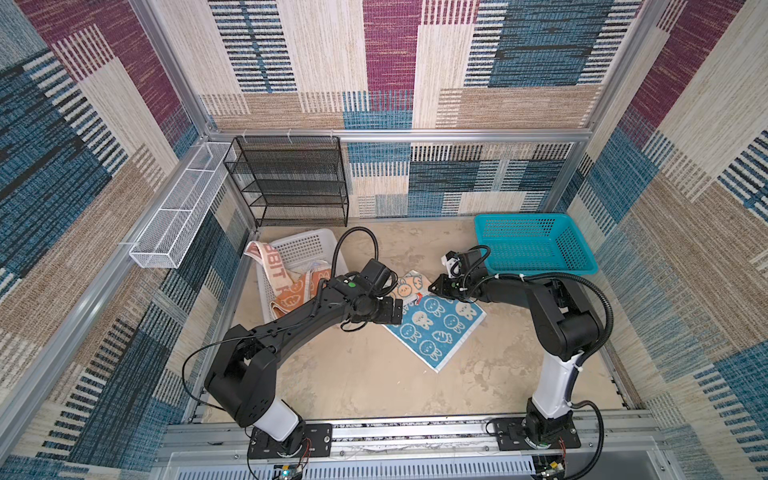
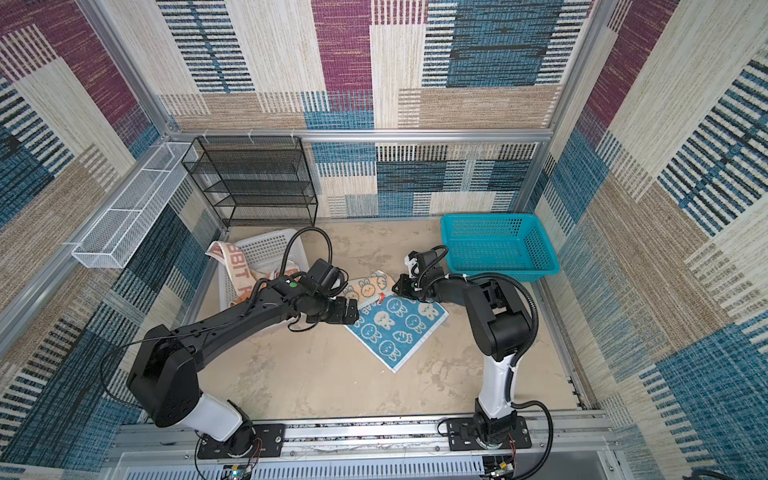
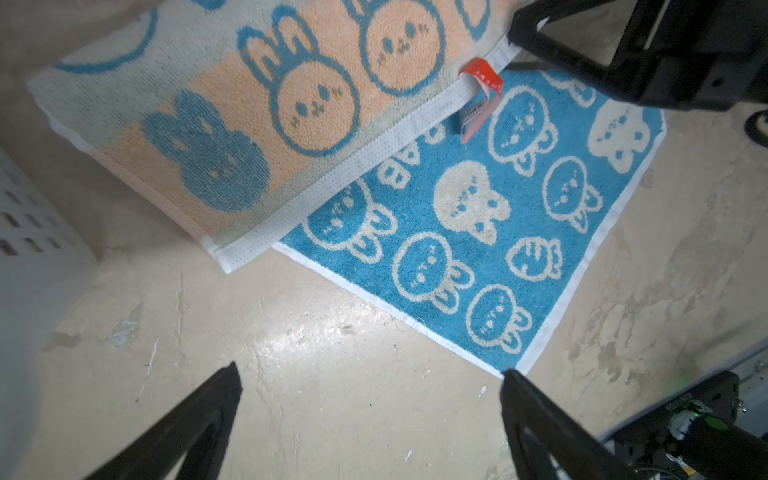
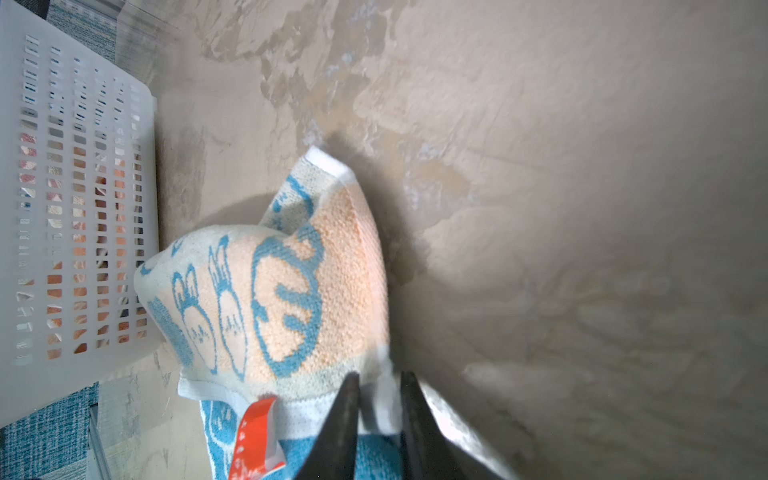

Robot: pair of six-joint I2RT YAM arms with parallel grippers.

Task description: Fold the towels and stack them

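A towel with blue rabbit faces [image 1: 434, 332] [image 2: 395, 328] [image 3: 498, 232] lies on the table. Its far edge is folded over, showing a peach underside [image 1: 411, 286] [image 3: 291, 104] [image 4: 291, 282]. My right gripper [image 1: 437, 287] [image 2: 400, 286] [image 4: 376, 376] is shut on the white hem at that flap's right corner, beside a red tag [image 4: 253, 436]. My left gripper [image 1: 392, 311] [image 2: 350, 309] [image 3: 370, 370] hovers open over bare table at the towel's left side, holding nothing. The "RABBIT" lettered towel [image 1: 270, 266] [image 2: 235, 266] hangs from the white basket and the orange rabbit towel [image 1: 293, 295] lies in it.
The white basket [image 1: 309, 243] [image 2: 266, 245] [image 4: 75, 208] stands upright at the back left. A teal basket [image 1: 536, 245] [image 2: 498, 245] stands at the back right. Against the back wall is a black mesh rack [image 1: 291, 183], and on the left wall a white wire tray [image 1: 178, 216].
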